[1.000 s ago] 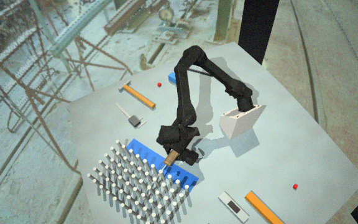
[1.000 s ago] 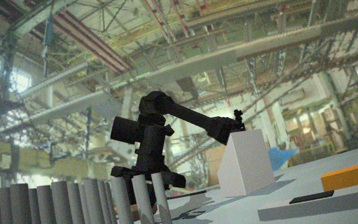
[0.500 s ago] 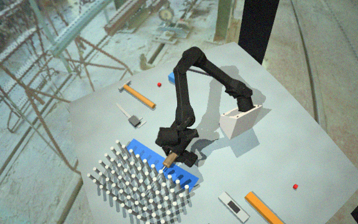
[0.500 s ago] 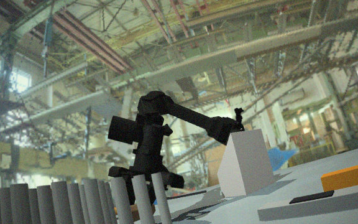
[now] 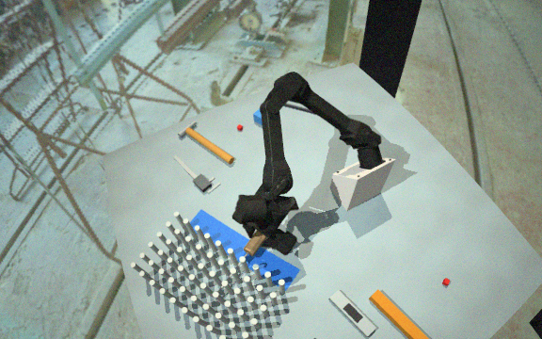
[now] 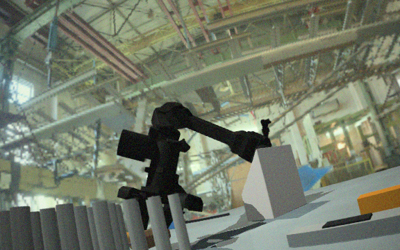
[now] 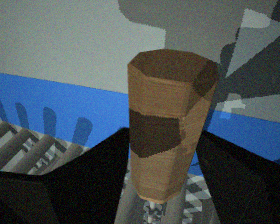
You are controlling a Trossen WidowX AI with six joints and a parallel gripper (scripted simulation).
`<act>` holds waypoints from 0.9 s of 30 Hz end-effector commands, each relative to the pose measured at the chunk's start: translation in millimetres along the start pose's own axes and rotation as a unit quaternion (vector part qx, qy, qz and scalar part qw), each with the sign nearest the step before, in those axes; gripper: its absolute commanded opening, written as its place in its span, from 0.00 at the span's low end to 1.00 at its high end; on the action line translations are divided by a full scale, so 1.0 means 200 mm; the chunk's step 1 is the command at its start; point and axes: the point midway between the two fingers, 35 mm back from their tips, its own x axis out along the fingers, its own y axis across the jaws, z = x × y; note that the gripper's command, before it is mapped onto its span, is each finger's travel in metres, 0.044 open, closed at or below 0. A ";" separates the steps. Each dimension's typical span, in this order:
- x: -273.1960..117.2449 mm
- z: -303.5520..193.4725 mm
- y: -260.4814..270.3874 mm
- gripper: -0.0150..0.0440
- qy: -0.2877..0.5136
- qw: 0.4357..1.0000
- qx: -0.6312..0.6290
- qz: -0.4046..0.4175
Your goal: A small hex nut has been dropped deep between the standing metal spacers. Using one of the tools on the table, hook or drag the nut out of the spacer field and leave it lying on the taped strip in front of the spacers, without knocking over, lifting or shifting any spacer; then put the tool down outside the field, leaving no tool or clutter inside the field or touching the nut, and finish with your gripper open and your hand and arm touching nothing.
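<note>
My gripper (image 5: 258, 239) (image 7: 163, 136) is shut on the wooden handle (image 5: 253, 246) (image 7: 158, 175) of a tool. It holds the handle above the blue taped strip (image 5: 201, 217) (image 7: 21, 87), at the front edge of the spacer field. The gripper also shows low behind the posts in the exterior view. In the wrist view a thin metal shaft (image 7: 152, 211) runs from the handle's lower end down among the spacers. The spacers (image 5: 177, 217) (image 6: 65, 223) (image 7: 38, 150) stand upright in rows. The shaft's tip is hidden. I cannot make out the nut.
A hammer (image 5: 210, 145), a caliper (image 5: 202, 183), a red cube (image 5: 239, 127) and a blue block (image 5: 258, 118) lie beyond the strip. A white level-like tool (image 5: 365, 322) (image 6: 353, 227), an orange bar (image 5: 395, 313) (image 6: 391, 197) and another red cube (image 5: 446, 282) lie right. A pale wedge (image 5: 362, 188) (image 6: 283, 180) stands by the arm's base.
</note>
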 end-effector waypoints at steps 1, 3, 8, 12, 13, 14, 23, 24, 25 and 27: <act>0.00 -0.01 0.00 0.25 0.003 1.000 0.004 0.003; 0.01 -0.01 0.00 0.25 0.003 1.000 0.004 0.003; 0.03 -0.01 -0.01 0.25 0.003 1.000 0.003 0.002; 0.04 0.00 -0.02 0.25 0.004 1.000 0.002 0.002; 0.05 0.00 -0.02 0.25 0.004 1.000 0.002 0.002; 0.05 0.00 -0.02 0.25 0.004 1.000 0.001 0.002; 0.07 0.01 -0.03 0.25 0.004 1.000 0.001 0.002; 0.07 0.01 -0.03 0.25 0.004 1.000 0.001 0.002; 0.07 0.02 -0.03 0.25 0.004 1.000 0.001 0.002; 0.07 0.02 -0.03 0.25 0.004 1.000 0.001 0.002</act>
